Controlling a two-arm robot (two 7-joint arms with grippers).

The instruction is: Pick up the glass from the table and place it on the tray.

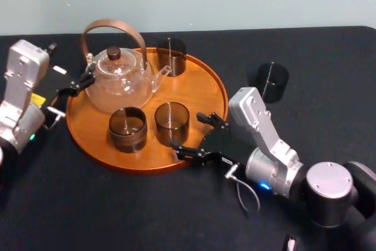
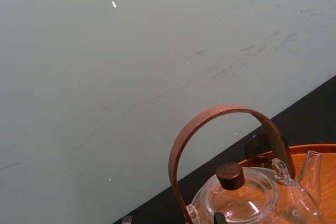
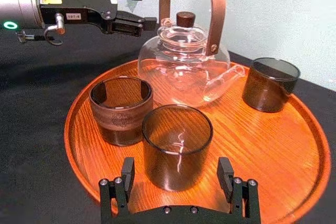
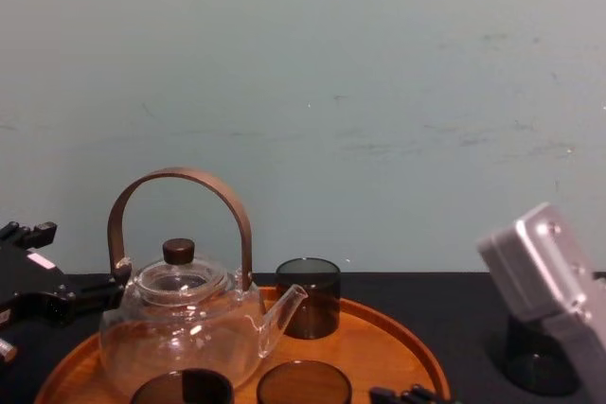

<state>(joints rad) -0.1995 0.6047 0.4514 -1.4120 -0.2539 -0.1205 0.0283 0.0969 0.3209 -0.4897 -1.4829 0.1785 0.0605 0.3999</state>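
A black desk (image 1: pixel 88 204) under a pale wall (image 4: pixel 379 92) bears the tray (image 1: pixel 200 95). The right end effector (image 1: pixel 189 134) is spread before a glass (image 1: pixel 171 123). The left end effector (image 1: pixel 82 83) is open beside the teapot.

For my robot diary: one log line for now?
right gripper: open, at glass on tray | left gripper: open, by teapot | another glass: on table

A pale blue-green wall (image 4: pixel 379 92), faintly scuffed, is rising right behind the black table (image 1: pixel 117 216), soft light falling evenly across it.

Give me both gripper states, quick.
Left gripper: open, beside the teapot.
Right gripper: open, empty; a glass stands on the tray just ahead.
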